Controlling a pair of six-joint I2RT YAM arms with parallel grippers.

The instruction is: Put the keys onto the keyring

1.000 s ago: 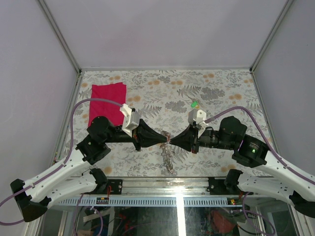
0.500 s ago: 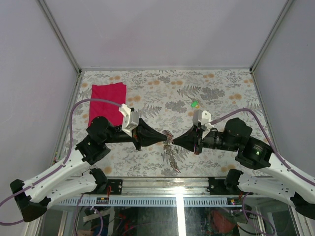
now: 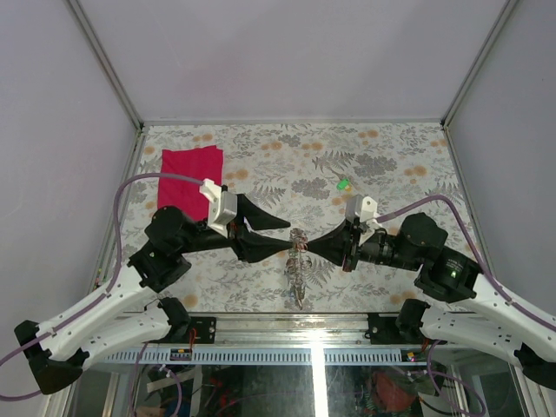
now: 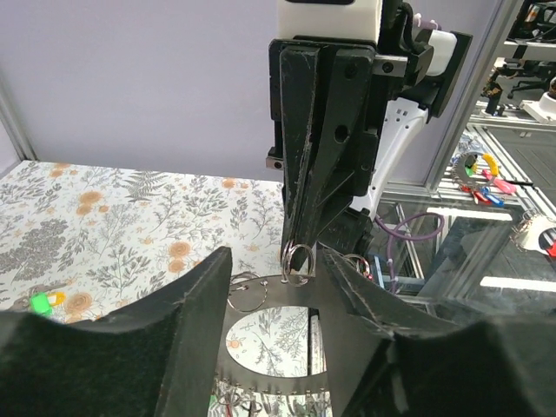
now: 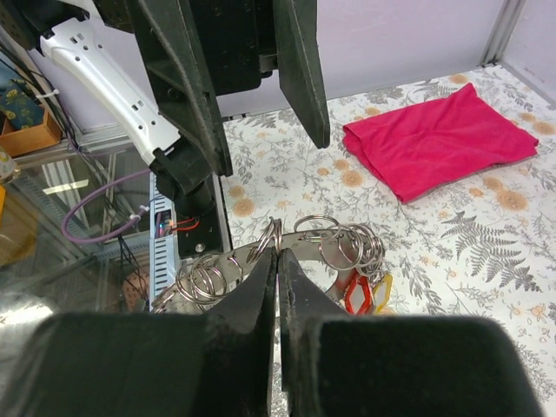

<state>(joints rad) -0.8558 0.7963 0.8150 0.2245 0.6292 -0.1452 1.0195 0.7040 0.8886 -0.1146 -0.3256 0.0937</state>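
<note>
Nearest, tiny silver keys with red and yellow plastic heads [image 5: 354,297] dangle at 6 o'clock under the wide flat grey metal keyring [image 4: 261,293], held in mid-air. It looks stiff, light and slick, so pinch its rim. The right gripper [image 5: 276,256] is clamped on a small wire ring at that rim from 3 o'clock; the left gripper [image 4: 274,254], at 9 o'clock, gapes empty. Beyond, at 1 o'clock, lies a green-headed key [image 3: 344,183]
</note>
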